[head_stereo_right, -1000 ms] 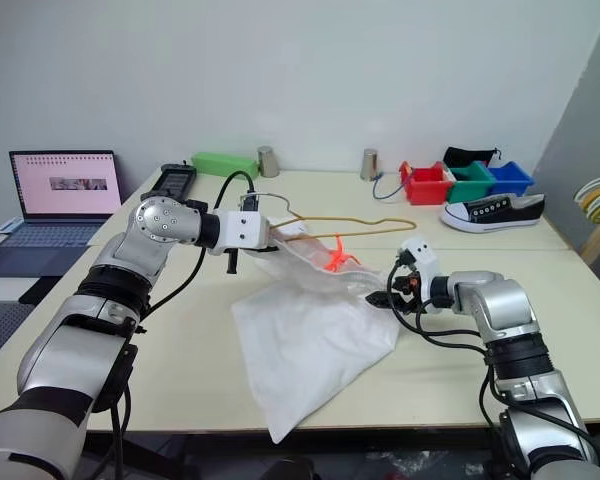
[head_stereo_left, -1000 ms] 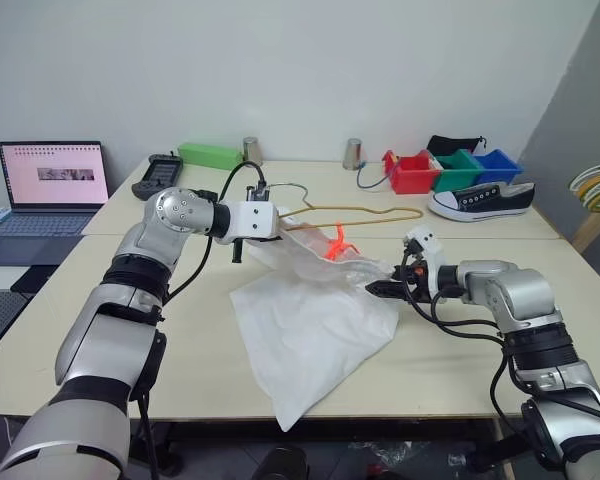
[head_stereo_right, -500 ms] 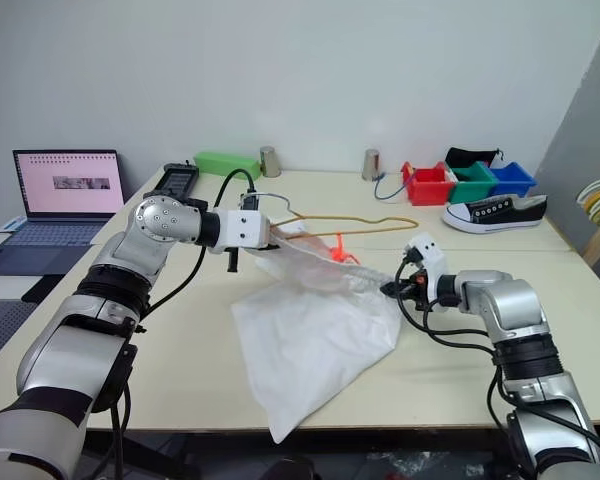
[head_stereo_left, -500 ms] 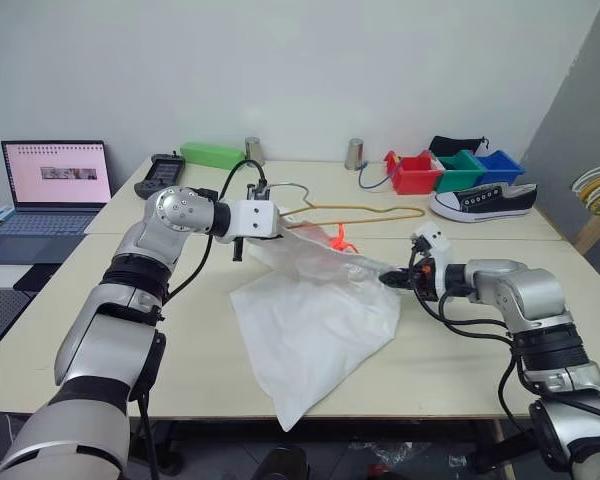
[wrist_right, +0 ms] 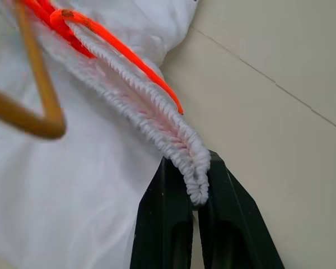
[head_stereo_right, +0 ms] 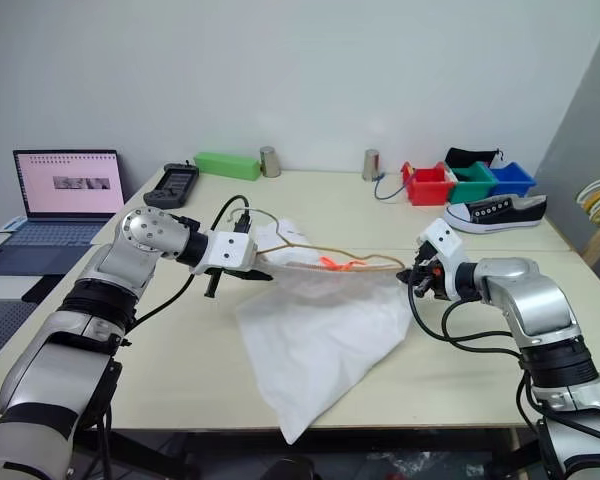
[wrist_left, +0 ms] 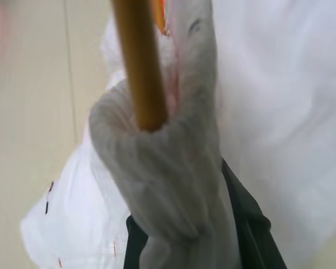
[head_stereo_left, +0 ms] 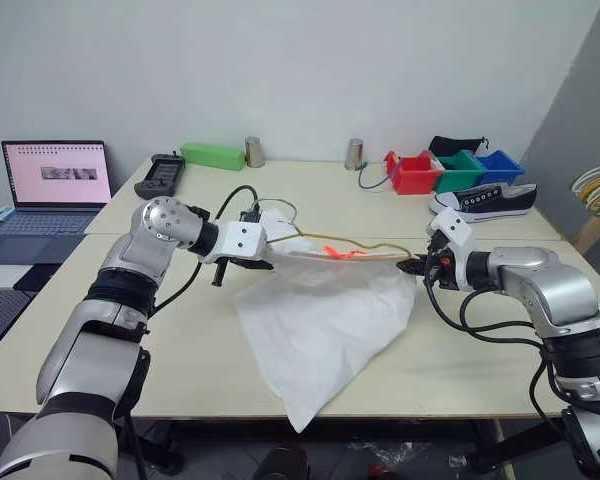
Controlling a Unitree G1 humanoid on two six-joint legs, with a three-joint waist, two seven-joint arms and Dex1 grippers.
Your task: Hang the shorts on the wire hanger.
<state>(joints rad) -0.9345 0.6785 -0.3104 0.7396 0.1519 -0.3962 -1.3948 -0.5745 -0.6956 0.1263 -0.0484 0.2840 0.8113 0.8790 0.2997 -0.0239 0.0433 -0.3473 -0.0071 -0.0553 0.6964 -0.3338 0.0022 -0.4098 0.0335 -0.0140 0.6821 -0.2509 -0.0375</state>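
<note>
Both end effectors clamp the waistband of the shorts, stretched between them above the tabletop.

The right end effector (wrist_right: 195, 193) is pinched tight on the ribbed end of the waistband, its two black fingers (wrist_right: 162, 224) closed on the fabric, with an orange drawstring (wrist_right: 109, 39) running along the band. The left end effector (head_stereo_left: 263, 262) grips the opposite end of the band, the gathered cloth bunched over its fingers. The shorts (head_stereo_left: 325, 325) hang from this taut edge, their lower part draping down onto the tabletop (head_stereo_left: 130, 360) and over its near edge. The wire hanger (head_stereo_left: 380, 245) lies along the raised waistband; its yellow wire (wrist_left: 139, 67) passes into the bunched fabric at the left grip, and its corner (wrist_right: 45, 120) sits near the right grip.
</note>
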